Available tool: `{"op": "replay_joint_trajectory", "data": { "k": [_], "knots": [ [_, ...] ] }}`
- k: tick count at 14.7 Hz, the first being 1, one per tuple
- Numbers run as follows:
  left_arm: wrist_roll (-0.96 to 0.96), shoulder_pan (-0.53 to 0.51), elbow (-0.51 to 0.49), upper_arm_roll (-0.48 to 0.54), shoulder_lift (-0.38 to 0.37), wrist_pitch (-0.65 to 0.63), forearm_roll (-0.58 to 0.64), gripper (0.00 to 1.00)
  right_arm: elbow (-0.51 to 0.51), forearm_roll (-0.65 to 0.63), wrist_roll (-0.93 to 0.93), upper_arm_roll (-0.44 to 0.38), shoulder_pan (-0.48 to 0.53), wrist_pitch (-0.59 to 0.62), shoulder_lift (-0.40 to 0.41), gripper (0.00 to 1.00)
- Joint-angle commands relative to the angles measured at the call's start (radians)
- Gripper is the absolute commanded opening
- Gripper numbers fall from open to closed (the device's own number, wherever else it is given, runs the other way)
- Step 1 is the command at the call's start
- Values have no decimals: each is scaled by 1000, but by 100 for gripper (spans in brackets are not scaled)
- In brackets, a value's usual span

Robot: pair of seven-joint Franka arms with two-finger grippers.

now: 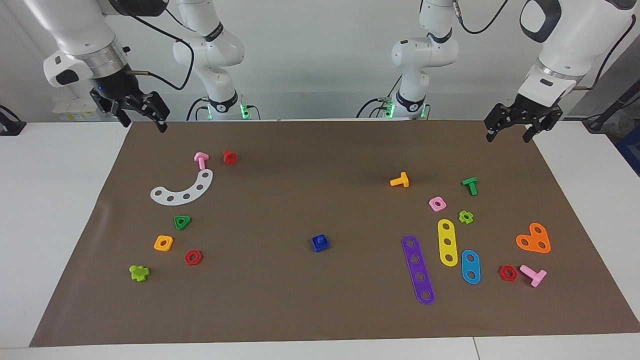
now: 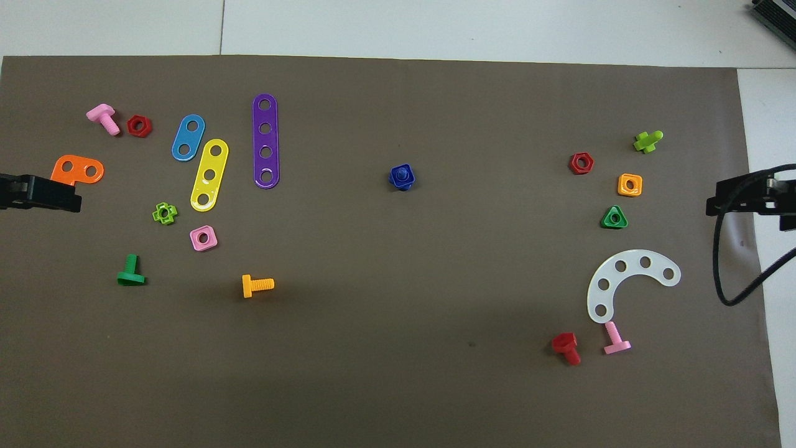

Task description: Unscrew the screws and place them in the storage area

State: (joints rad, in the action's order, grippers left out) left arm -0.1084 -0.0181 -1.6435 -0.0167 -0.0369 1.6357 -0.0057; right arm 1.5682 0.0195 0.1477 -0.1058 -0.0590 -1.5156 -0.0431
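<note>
The dark-blue screw (image 1: 320,243) sits near the middle of the brown mat, its bolt stub standing in the blue square nut; it also shows in the overhead view (image 2: 402,177). My left gripper (image 1: 508,139) is open and empty, raised over the mat's side edge at the left arm's end; in the overhead view (image 2: 40,193) it hangs beside the orange plate. My right gripper (image 1: 144,126) is open and empty, raised over the matching edge at the right arm's end, and shows in the overhead view (image 2: 743,198). Both are well away from the screw.
At the left arm's end lie purple (image 1: 418,270), yellow (image 1: 447,242), blue (image 1: 470,266) and orange (image 1: 533,239) plates, with assorted bolts and nuts. At the right arm's end lie a white curved plate (image 1: 182,191), a green triangular nut (image 1: 182,222), and other nuts and bolts.
</note>
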Motion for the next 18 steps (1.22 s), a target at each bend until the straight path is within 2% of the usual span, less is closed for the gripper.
{"op": "replay_joint_trajectory", "data": {
  "k": [1,6,10,14,16,18],
  "knots": [
    [4,-6,-29,0,-28,-2,-2,100,27,20,-91,-5,4,-12,-23,100],
    [1,0,-45,-2,-44,-31,-2,100,26,20,-91,-3,10,-8,-23,100],
    [19,35,-84,-9,-57,9,-4,100,26,20,-91,-3,2,-3,-23,100],
    [202,197,-116,-8,-40,61,-7,100,26,20,-91,-3,2,-3,-23,100],
    [254,268,-110,-6,1,56,-7,100,26,20,-91,-3,2,-3,-23,100],
    [392,338,-64,-8,81,82,-10,100,26,20,-91,-3,2,-3,-23,100]
  ]
}}
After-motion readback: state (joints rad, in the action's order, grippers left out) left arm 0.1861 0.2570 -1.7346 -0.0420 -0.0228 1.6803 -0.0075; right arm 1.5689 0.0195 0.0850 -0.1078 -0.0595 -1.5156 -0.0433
